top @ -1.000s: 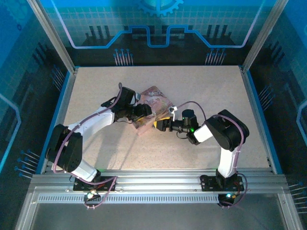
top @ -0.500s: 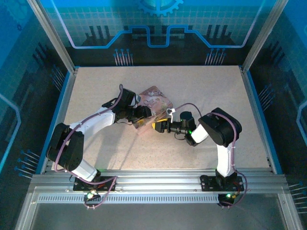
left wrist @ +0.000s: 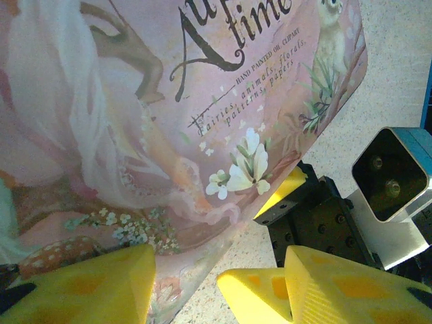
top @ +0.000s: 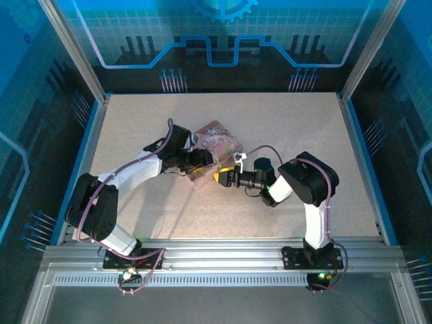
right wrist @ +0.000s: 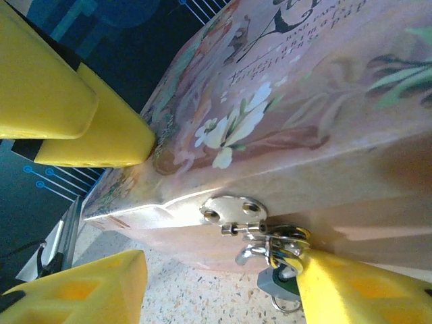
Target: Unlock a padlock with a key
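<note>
Right gripper (right wrist: pixel 223 273) gapes wide, one finger touching the tiny silvery padlock (right wrist: pixel 273 283) hanging from the pink box (right wrist: pixel 304 101)

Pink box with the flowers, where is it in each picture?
Top external: the pink box sits near the centre of the picture.
Left wrist: it fills the upper left.
Right wrist: it fills the upper right.
Shared landmark: the white painted flower, seen in both wrist views.

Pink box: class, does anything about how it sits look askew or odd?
Yes. The pink box lies skewed to the edges of the table. In the right wrist view, its padlock hangs bunched with small rings off the clasp.
</note>
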Controlling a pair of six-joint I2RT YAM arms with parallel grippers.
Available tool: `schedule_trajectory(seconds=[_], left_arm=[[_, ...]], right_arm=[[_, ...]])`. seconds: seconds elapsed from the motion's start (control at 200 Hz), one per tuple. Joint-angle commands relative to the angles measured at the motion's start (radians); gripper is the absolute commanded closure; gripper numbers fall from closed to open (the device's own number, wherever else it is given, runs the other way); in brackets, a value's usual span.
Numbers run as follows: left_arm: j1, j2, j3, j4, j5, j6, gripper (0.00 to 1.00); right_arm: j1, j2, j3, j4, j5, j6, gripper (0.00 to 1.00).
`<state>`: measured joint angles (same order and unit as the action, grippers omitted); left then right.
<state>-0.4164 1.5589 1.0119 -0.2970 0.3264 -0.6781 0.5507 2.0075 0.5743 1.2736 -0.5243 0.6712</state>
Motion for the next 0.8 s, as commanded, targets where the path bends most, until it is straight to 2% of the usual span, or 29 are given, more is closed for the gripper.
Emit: schedule_trajectory(seconds=[0.0,0.545,0.795], left_arm=[[-0.008,0.011,-0.021,-0.001,-0.007,0.012,0.45],[-0.008,0.007,-0.025,-0.001,-0.011,0.007,0.46],[-0.009,0.003,-0.027,-0.005,-0.017,0.009,0.46]], right_arm=[[0.015,-0.012,-0.013,0.047,-0.035,-0.021,0.42],[0.012,-0.019,-0.024,0.022,-0.033,-0.033,0.63],[0.008,-0.019,-0.024,-0.015,-0.013,-0.025,0.77]])
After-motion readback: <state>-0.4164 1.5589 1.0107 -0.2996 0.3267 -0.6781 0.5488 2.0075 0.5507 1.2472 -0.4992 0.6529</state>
